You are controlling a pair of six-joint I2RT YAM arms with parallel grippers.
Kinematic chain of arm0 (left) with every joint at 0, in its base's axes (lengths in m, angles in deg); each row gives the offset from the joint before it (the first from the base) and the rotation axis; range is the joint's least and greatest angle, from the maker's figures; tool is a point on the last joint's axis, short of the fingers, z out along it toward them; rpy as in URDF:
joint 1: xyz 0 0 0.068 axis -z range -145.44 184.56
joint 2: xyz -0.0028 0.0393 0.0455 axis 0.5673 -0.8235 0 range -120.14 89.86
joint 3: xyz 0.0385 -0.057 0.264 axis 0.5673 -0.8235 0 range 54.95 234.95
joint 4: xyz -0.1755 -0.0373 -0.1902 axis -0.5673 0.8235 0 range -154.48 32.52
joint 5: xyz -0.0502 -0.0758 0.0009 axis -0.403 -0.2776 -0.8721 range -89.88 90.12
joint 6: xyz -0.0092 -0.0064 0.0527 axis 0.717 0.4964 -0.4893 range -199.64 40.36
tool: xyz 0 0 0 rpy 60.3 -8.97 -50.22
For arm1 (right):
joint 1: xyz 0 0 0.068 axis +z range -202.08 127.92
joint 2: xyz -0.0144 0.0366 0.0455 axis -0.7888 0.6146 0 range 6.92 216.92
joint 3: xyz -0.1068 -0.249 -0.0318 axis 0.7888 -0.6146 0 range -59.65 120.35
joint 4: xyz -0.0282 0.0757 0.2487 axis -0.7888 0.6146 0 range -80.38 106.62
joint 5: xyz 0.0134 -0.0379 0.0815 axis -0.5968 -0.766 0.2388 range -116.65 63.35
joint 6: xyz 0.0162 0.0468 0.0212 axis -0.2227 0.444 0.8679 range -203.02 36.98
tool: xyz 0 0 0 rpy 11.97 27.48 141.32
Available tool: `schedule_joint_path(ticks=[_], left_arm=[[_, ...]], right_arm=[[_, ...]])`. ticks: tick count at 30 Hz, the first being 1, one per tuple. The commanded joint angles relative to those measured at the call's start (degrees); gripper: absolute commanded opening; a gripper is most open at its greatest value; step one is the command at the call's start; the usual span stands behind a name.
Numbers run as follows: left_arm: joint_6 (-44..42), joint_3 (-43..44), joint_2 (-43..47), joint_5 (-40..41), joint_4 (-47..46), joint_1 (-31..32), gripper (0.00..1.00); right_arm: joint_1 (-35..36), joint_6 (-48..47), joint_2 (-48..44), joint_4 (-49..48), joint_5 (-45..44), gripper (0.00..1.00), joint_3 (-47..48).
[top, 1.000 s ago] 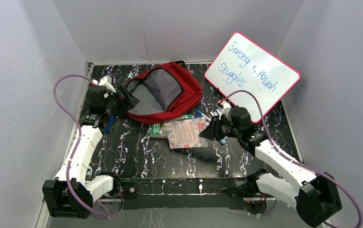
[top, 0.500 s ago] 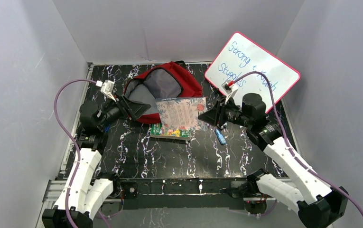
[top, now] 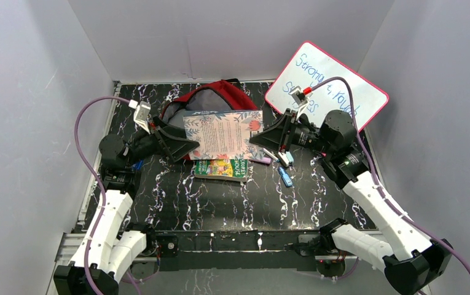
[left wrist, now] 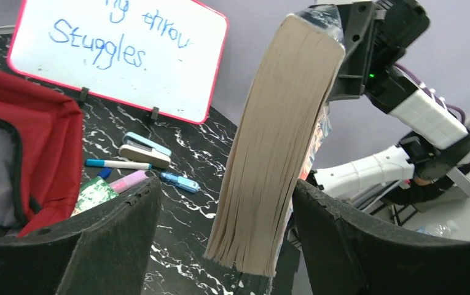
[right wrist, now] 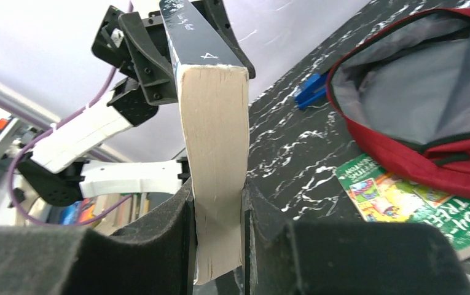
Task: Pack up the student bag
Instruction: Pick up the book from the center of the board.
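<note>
The student bag (top: 220, 98) lies open at the back centre, red with grey lining (right wrist: 416, 92), partly hidden behind a raised book. My right gripper (top: 258, 137) is shut on the right end of that floral-covered book (top: 223, 135), holding it up in the air in front of the bag; its pads (right wrist: 183, 227) clamp the page block (right wrist: 215, 141). My left gripper (top: 186, 144) is open, and the book's other end (left wrist: 275, 141) stands between its fingers (left wrist: 109, 239), close to the right one with a wide gap on the left.
A green picture book (top: 220, 168) lies flat on the black marble table (top: 177, 196) under the raised book. A marker (left wrist: 118, 164), a stapler (left wrist: 146, 150) and a small blue item (top: 286, 177) lie to the right of the bag. A pink-framed whiteboard (top: 327, 86) leans at the back right.
My right gripper has lifted the floral book off the table and carried it back and up in front of the bag. My left gripper has swung from the bag's rim to the book's left end.
</note>
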Motion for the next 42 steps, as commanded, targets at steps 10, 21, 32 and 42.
schedule_joint_path(ticks=[10, 21, 32, 42], left_arm=[[7.84, 5.46, -0.7, -4.69, -10.01, 2.02, 0.67], [10.78, 3.84, 0.09, -5.2, -10.06, 3.28, 0.49], [11.45, 4.1, -0.93, -4.23, -10.06, 3.56, 0.42], [11.41, 3.92, -2.28, -3.78, -9.97, 3.64, 0.39]], right_arm=[[-0.21, 8.25, 1.36, -13.54, 5.78, 0.0, 3.44], [-0.19, 5.39, 2.94, -7.73, -3.99, 0.0, 4.95], [-0.15, 0.94, 4.9, -2.31, -8.99, 0.0, 5.38], [0.99, -1.81, 6.6, 1.55, -11.28, 0.0, 6.95]])
